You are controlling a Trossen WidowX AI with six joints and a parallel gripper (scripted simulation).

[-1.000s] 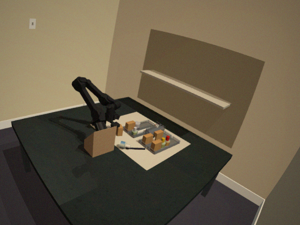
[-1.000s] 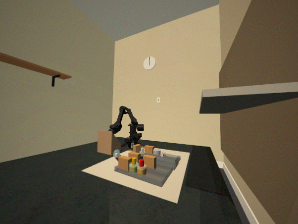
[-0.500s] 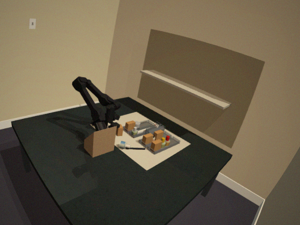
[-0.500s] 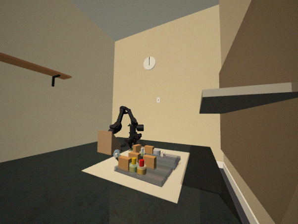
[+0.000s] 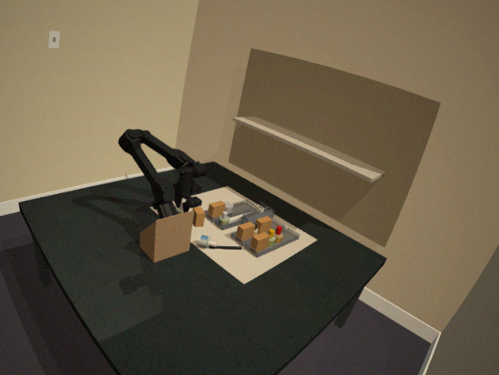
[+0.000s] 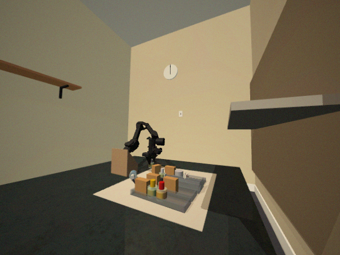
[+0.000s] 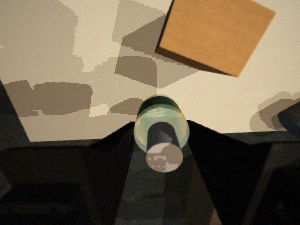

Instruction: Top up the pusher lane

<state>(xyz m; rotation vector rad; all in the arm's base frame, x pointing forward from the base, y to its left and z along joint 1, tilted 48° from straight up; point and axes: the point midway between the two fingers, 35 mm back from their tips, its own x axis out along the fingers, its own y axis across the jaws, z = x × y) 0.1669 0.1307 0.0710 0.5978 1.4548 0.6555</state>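
Note:
My gripper (image 5: 181, 208) (image 6: 151, 162) (image 7: 160, 125) points down at the robot's end of the mat, shut on a loose pale green jar (image 6: 152, 163) (image 7: 161, 115) with a whitish cap. The jar is upright between the fingertips and seems slightly above the mat; in the top view it is mostly hidden. A similar white-capped green jar (image 5: 224, 220) (image 6: 162, 173) stands in the farther grey tray (image 5: 234, 225). A yellow-capped jar (image 5: 271, 238) (image 6: 152, 190) and a red-capped jar (image 5: 278, 236) (image 6: 161, 193) stand in the nearer tray (image 5: 278, 247) (image 6: 169, 203). The pusher plate is not clearly visible.
A loose orange block (image 5: 199, 216) (image 7: 215, 34) stands close to the held jar. Other orange blocks (image 5: 216, 209) (image 5: 245, 231) (image 5: 259, 242) stand in the trays. A blue-and-white object (image 5: 204, 241) with a dark rod lies on the mat. A large brown block (image 5: 171, 241) (image 6: 120, 162) stands near the arm's base.

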